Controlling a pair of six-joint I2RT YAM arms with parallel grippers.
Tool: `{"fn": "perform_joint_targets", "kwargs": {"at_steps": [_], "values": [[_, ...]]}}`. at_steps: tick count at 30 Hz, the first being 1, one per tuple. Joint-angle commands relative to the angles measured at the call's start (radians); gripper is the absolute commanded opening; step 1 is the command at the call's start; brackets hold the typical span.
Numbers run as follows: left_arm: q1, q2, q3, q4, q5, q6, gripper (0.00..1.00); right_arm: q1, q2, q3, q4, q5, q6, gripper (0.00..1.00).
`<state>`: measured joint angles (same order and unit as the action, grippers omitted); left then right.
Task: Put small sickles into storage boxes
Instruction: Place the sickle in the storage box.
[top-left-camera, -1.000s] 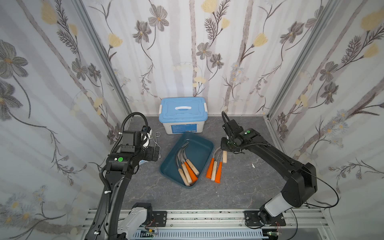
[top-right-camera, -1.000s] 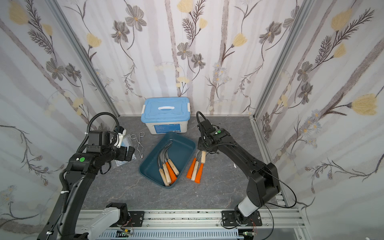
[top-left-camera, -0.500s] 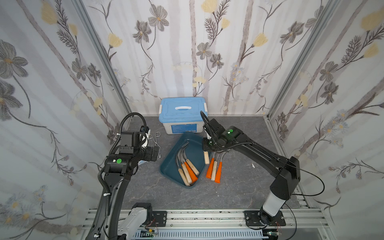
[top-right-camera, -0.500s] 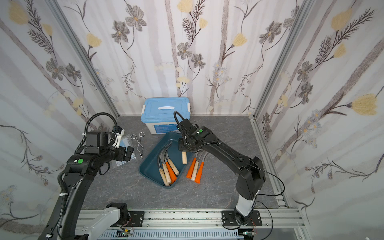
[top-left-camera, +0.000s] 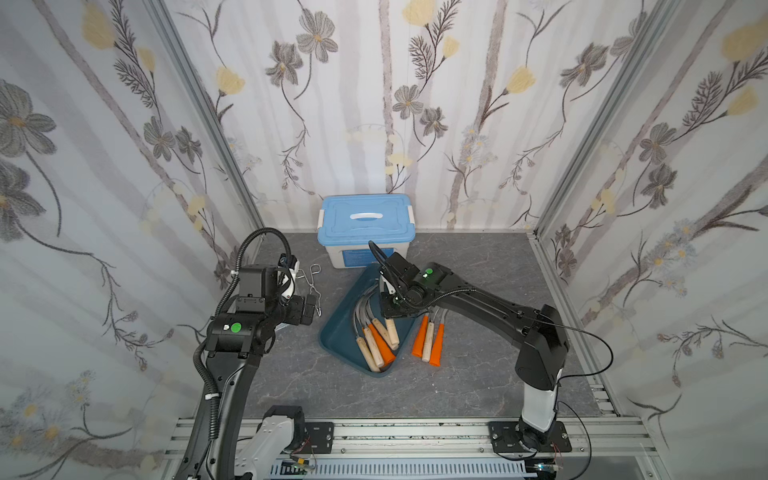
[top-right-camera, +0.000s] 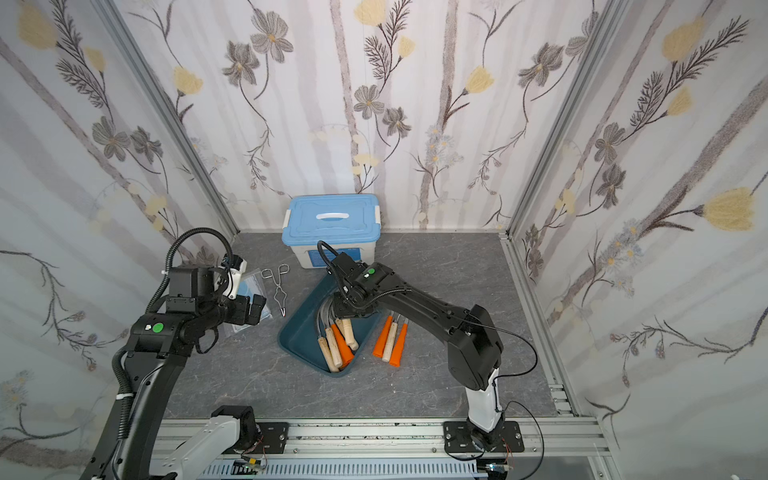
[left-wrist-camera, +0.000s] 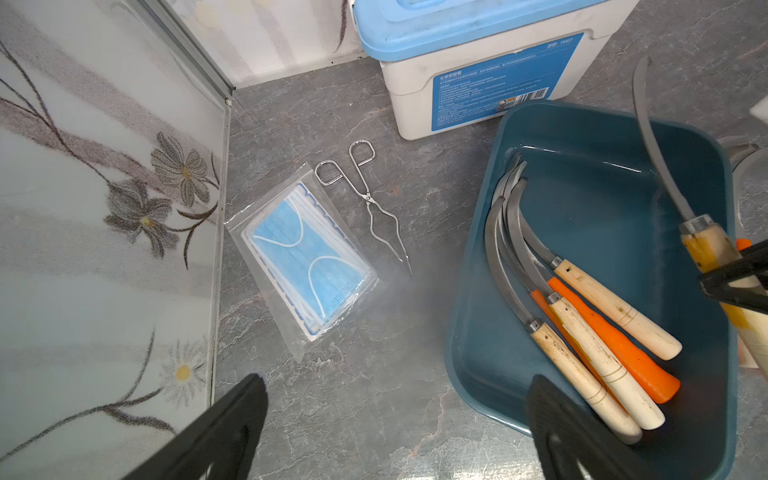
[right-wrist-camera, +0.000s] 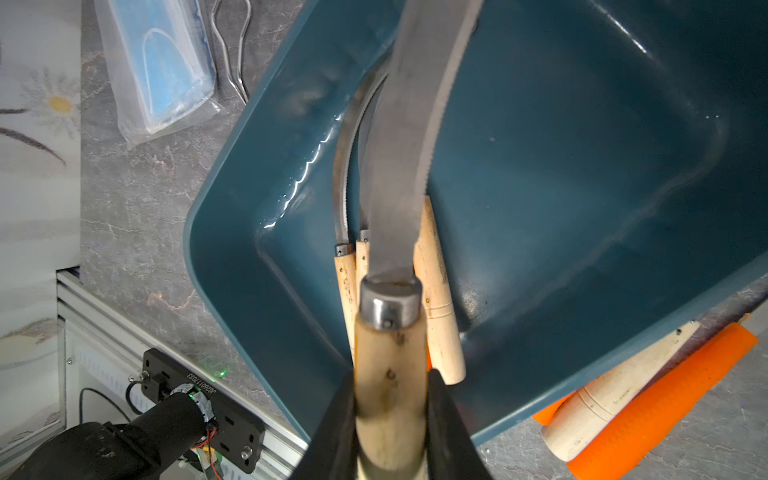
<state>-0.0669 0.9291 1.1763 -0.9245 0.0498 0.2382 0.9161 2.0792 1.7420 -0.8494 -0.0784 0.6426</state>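
Your right gripper (right-wrist-camera: 390, 415) is pinching a wooden-handled sickle (right-wrist-camera: 411, 145) by its pale, scuffed handle, just behind the dull metal collar. The grey blade curves away from the jaws, with fine saw teeth along one edge. In both top views it hangs just below the centre of the frame, over the far end of the teal tray (top-left-camera: 338, 332), blade pointing toward the white box with the blue lid (top-left-camera: 365, 220).

The sickles in the tray (left-wrist-camera: 582, 316) lie side by side at its left, blades bunched and arching together. Three have wooden handles and there is orange among them. Three more sickles (top-left-camera: 428, 340) lie on the grey table just right of the tray: orange, wood, orange.

Your left gripper (left-wrist-camera: 397, 380) is spread wide with nothing between its fingers, held above the table left of the tray. Near it are the wire tongs (left-wrist-camera: 374, 208) and a packet of face masks (left-wrist-camera: 303, 257).

A second ago your right gripper was right of the tray, above that row on the table, with the wooden handle already in its jaws. It has since swung left over the tray. Your left arm has barely shifted.
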Motion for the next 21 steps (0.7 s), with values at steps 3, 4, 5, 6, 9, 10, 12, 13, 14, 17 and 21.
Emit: {"fn": "perform_joint_targets", "kwargs": {"at_steps": [3, 4, 5, 6, 9, 10, 12, 13, 14, 17, 21], "values": [[0.003, -0.005, 0.013, 0.002, 0.006, -0.003, 1.0, 0.004, 0.031, 0.008, 0.025, -0.021, -0.007, 0.06], [0.004, -0.004, 0.013, 0.001, 0.007, -0.004, 1.0, 0.004, 0.039, 0.01, 0.026, -0.027, -0.008, 0.06], [0.004, -0.004, 0.013, 0.001, 0.008, -0.003, 1.0, 0.004, 0.048, 0.014, 0.022, -0.034, -0.01, 0.06], [0.004, -0.007, 0.014, -0.001, 0.008, -0.001, 1.0, 0.006, 0.055, 0.018, 0.017, -0.041, -0.012, 0.06], [0.004, -0.007, 0.015, -0.002, 0.008, 0.0, 1.0, 0.009, 0.07, 0.018, 0.015, -0.043, -0.019, 0.06], [0.003, -0.006, 0.016, -0.002, 0.008, 0.001, 1.0, 0.009, 0.077, 0.018, 0.014, -0.046, -0.02, 0.07], [0.005, -0.003, 0.015, -0.002, 0.007, 0.002, 1.0, 0.009, 0.096, 0.027, 0.008, -0.054, -0.027, 0.07], [0.005, -0.004, 0.015, -0.001, 0.007, 0.003, 1.0, 0.008, 0.109, 0.035, 0.001, -0.058, -0.03, 0.07], [0.004, -0.003, 0.015, 0.0, 0.007, 0.003, 1.0, 0.009, 0.118, 0.039, -0.005, -0.06, -0.034, 0.07], [0.005, 0.001, 0.016, 0.0, 0.008, 0.003, 1.0, 0.009, 0.142, 0.049, -0.008, -0.067, -0.041, 0.08], [0.006, 0.002, 0.014, -0.004, 0.007, 0.004, 1.0, 0.008, 0.171, 0.054, -0.014, -0.069, -0.051, 0.08]]}}
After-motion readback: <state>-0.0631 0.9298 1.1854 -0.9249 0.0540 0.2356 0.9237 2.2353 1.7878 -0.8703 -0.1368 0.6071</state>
